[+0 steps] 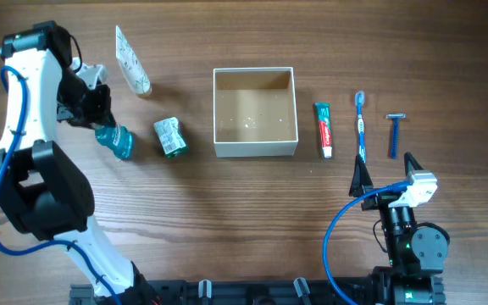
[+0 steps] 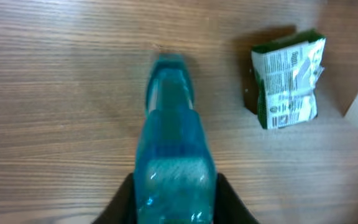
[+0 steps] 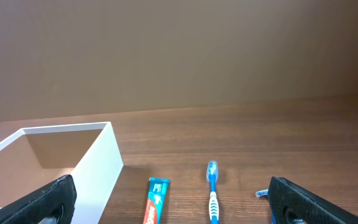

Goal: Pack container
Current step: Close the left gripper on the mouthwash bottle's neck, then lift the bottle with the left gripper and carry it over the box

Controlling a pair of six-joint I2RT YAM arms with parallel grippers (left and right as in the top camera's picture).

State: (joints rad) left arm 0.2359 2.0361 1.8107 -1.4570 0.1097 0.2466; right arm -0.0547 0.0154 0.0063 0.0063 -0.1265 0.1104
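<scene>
- Left claw, far left: pressed onto the sides of a teal bottle. The bottle's long axis runs straight out from between the fingers.
- White tube: stands on the table beyond the left claw, untouched.
- Green packet: lies between the bottle and the box, directly on the likely path.
- Box: mid-table, open top up, nothing packed in it. It lies to the right of the left claw, so the carry would run rightward over the packet.
- Toothpaste, toothbrush, razor: side by side right of the box, long axes parallel to its side wall.
- Right claw: spread wide, holding nothing, just short of the toothbrush and razor.
- Views: the left wrist view shows a dark finger against each side of the bottle, which the arm hides from overhead. Only the overhead shows the bottle, packet and whole box together.
</scene>
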